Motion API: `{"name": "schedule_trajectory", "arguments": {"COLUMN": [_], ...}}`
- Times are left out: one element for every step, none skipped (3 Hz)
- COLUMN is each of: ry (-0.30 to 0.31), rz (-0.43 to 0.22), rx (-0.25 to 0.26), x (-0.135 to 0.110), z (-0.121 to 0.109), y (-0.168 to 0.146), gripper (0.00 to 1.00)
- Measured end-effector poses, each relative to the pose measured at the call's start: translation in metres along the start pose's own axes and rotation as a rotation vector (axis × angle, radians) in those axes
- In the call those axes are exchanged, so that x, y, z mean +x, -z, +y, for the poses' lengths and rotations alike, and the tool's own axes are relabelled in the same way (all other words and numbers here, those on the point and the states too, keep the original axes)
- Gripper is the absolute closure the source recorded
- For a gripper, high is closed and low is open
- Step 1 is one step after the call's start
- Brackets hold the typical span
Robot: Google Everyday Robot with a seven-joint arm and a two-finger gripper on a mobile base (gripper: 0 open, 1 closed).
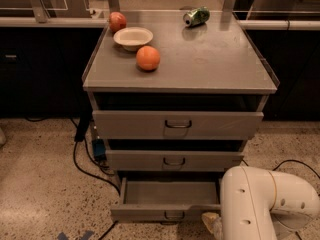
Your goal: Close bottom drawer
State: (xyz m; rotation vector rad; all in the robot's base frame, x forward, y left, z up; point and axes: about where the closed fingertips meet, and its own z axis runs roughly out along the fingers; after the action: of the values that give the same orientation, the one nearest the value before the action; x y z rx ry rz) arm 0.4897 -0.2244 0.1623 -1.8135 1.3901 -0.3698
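The bottom drawer (167, 200) is the lowest of three grey drawers and stands pulled out, its shallow tray open to view. Its flat front carries a small dark loop handle (173, 215). My white arm (260, 204) fills the lower right corner, just right of the drawer's front. Most of my gripper (210, 221) is hidden behind the arm. Only a pale tan part shows, at the drawer's right front corner. I cannot tell whether it touches the drawer.
The middle drawer (174, 160) and top drawer (177, 124) sit slightly out above. The cabinet top holds an orange (148, 58), a white bowl (133, 37), an apple (117, 20) and a green can (196, 16). Black cables (82, 159) lie on the floor at the left.
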Motion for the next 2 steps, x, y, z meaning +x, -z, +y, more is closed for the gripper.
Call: {"name": "schedule_trajectory", "arguments": {"ry": [0.000, -0.001], "rz": [0.000, -0.010], "rx": [0.000, -0.015], "x": [0.0000, 0.0025], "z": [0.0000, -0.0040], "y": [0.0000, -0.0076], "gripper": [1.00, 1.00]}}
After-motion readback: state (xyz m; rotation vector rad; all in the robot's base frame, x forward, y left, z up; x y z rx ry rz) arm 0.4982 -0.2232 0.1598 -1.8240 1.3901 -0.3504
